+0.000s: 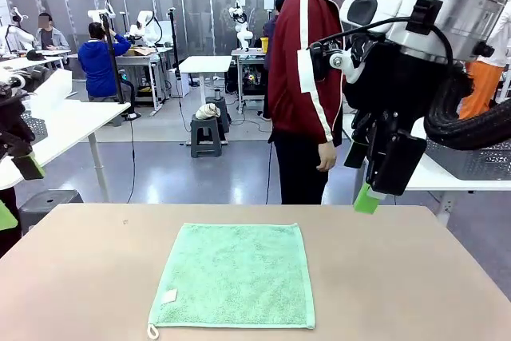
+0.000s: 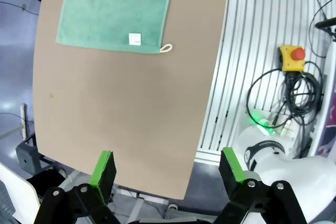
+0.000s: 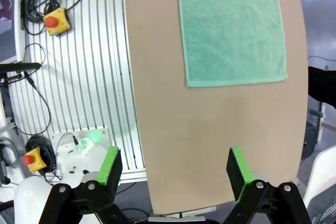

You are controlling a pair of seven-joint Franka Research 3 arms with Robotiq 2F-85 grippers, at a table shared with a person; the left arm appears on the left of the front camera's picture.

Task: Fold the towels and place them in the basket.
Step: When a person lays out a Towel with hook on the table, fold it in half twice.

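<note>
One mint-green towel (image 1: 235,273) lies flat and unfolded on the tan table (image 1: 80,277), with a white label and a hanging loop at its near left corner. The left wrist view has this towel (image 2: 115,6) at the top, far ahead of my left gripper (image 2: 168,167), which is open with nothing in it. My right gripper (image 3: 175,169) is also open and empty, high above the table with the towel (image 3: 231,27) well ahead of it. In the front view the left gripper (image 1: 17,193) hangs at the left edge and the right gripper (image 1: 371,193) at the upper right. Part of the dark lattice basket (image 1: 479,161) peeks out behind the right arm.
A person in a red jacket (image 1: 307,77) stands at the far side of the table, arms down. Yellow emergency-stop boxes (image 2: 292,56) (image 3: 55,20) and cables lie on the ribbed base beside the near table edge. White tables stand off to both sides.
</note>
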